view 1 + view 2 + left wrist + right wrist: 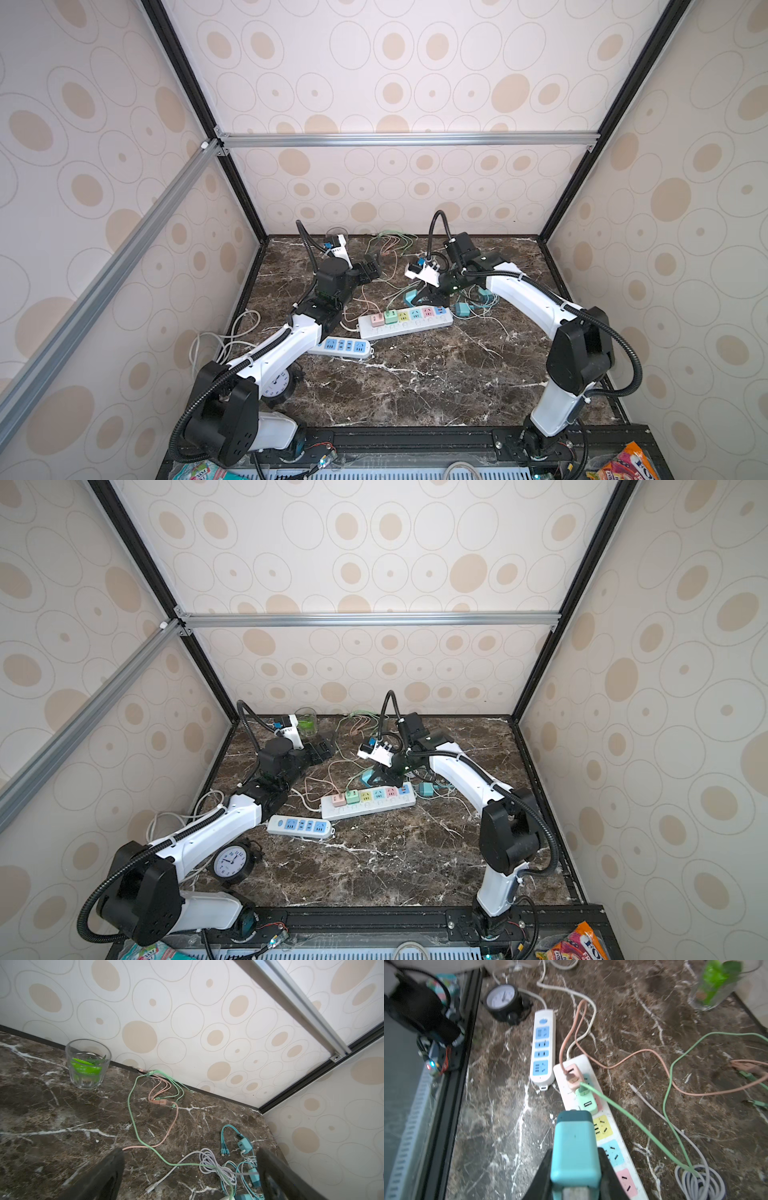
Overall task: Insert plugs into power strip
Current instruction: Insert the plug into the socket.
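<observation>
Left tool spread, empty, far-left. White pastel-socket power strip lies left-right; pink cube plug and mint cube plug sit in its left end. Right tool clamped on teal cube plug, hovering just far of the free yellow socket; right arm nearer.

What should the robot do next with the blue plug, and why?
Probably lower the teal plug toward the yellow socket. The right jaws hold it near the strip, the pink plug and green plug are already in, and yellow is the next free spot.
</observation>
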You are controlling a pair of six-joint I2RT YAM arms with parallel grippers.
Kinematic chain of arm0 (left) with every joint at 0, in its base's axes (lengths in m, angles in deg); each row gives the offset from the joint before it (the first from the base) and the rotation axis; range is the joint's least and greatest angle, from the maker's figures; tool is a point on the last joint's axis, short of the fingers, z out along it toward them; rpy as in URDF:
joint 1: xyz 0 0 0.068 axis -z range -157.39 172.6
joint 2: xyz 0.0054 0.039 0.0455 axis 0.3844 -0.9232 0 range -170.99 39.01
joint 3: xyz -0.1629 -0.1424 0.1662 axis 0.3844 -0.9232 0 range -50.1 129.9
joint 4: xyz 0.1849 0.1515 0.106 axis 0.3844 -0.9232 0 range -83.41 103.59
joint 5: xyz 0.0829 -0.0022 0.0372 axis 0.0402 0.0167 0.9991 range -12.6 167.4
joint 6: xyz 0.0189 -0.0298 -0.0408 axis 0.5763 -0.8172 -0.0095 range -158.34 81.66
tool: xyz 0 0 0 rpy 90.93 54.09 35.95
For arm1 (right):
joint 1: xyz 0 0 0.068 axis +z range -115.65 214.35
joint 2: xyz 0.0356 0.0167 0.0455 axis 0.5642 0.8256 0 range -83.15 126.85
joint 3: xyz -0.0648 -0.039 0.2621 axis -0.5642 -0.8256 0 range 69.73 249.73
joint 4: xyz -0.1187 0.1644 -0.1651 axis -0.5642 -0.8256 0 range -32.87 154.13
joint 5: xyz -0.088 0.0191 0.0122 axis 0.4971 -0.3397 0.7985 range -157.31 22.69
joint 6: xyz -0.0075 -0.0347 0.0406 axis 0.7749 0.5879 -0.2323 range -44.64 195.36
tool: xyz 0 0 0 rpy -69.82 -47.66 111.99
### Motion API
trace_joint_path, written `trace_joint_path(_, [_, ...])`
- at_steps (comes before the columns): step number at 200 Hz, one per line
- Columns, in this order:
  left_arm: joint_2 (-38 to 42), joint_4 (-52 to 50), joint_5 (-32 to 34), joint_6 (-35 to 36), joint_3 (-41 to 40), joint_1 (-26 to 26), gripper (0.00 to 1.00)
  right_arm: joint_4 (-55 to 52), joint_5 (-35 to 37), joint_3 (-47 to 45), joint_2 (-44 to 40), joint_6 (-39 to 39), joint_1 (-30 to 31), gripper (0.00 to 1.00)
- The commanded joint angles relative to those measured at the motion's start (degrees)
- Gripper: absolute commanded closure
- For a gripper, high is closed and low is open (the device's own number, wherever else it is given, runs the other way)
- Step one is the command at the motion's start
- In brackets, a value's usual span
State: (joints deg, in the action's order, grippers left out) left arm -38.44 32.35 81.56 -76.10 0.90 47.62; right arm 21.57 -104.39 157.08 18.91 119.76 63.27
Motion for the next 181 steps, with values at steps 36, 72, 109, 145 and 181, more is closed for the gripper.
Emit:
trace_joint_path(36, [4.55,-2.33,4.48,2.16,-3.53,-0.91,0.02,-7.68,19.02,1.92,6.88,17.72,6.35,1.00])
trace_joint_path(72, [6.48,-4.05,5.24,1.81,-5.67,-1.63,0.01,-6.14,26.22,4.68,11.22,19.04,8.41,1.00])
trace_joint_path(109, [7.97,-4.25,5.77,1.44,-7.49,-2.05,0.02,-8.67,30.96,11.00,15.77,18.53,10.03,1.00])
trace_joint_path(145, [8.80,-4.59,5.94,1.45,-8.28,-2.34,0.02,-14.82,31.80,16.91,18.41,20.09,10.72,1.00])
trace_joint_path(181, [9.35,-5.07,6.43,2.06,-8.75,-2.60,0.02,-16.76,32.10,19.58,17.76,19.93,11.17,1.00])
